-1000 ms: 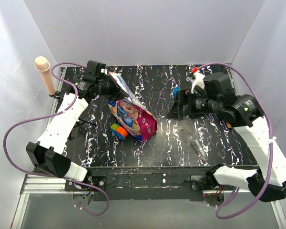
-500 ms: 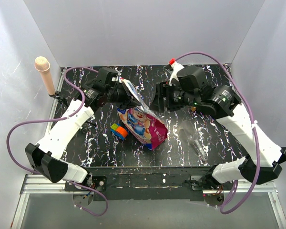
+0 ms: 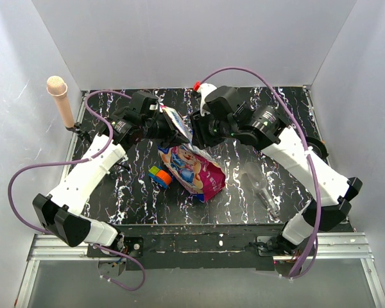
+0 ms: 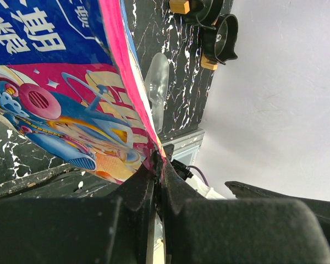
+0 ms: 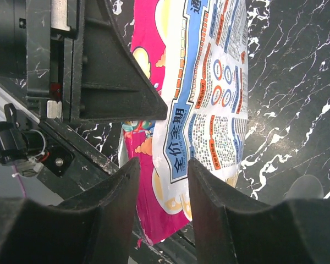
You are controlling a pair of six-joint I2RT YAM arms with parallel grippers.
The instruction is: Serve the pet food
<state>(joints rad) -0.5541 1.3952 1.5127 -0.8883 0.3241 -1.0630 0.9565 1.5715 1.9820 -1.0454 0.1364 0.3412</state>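
The pet food bag, glossy magenta with a blue panel, stands tilted near the table's middle; no kibble shows. My left gripper is shut on the bag's top edge, and the left wrist view shows its jaws pinched on the pink seam of the bag. My right gripper has come in from the right at the same top edge. In the right wrist view its fingers stand apart on either side of the bag's edge, with gaps showing.
A blue-green-orange toy lies just left of the bag. A clear bulb-shaped bottle lies to its right. Two small black bowls sit at the table's right edge. A pink microphone-like post stands at the far left.
My right arm swung left from the table's right side to the bag's top, and its jaws narrowed around the edge. The left gripper carried the bag slightly right, still shut on it.
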